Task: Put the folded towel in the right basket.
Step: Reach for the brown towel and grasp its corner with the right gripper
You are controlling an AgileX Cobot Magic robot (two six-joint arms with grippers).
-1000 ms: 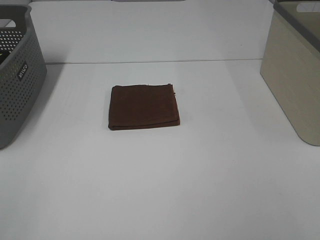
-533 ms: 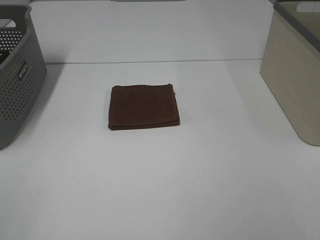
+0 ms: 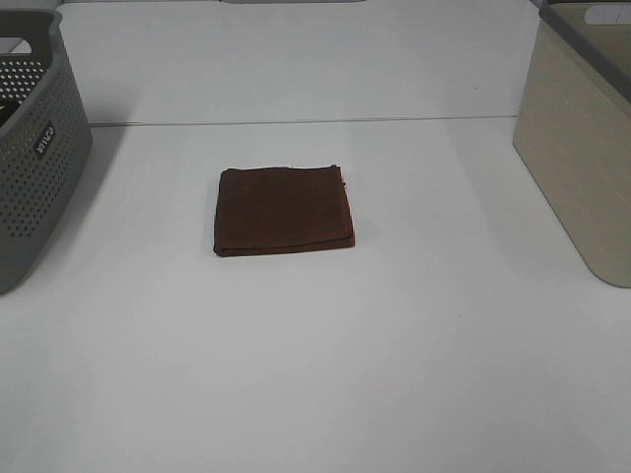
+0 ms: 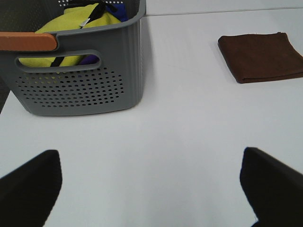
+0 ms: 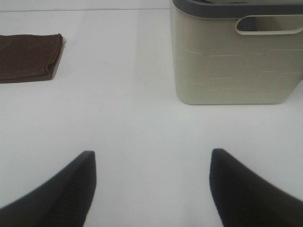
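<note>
A folded brown towel [image 3: 284, 210] lies flat on the white table, near the middle in the exterior high view. It also shows in the left wrist view [image 4: 261, 56] and in the right wrist view [image 5: 29, 56]. The beige right basket [image 3: 584, 148] stands at the right edge; the right wrist view shows its wall and handle hole [image 5: 236, 61]. My left gripper [image 4: 151, 187] is open and empty, well short of the towel. My right gripper [image 5: 151, 187] is open and empty, between towel and basket but nearer me. Neither gripper shows in the exterior high view.
A grey perforated basket [image 3: 35, 148] stands at the left edge; the left wrist view [image 4: 80, 71] shows yellow and blue cloth [image 4: 80, 23] inside it. The table's back edge [image 3: 296, 121] runs behind the towel.
</note>
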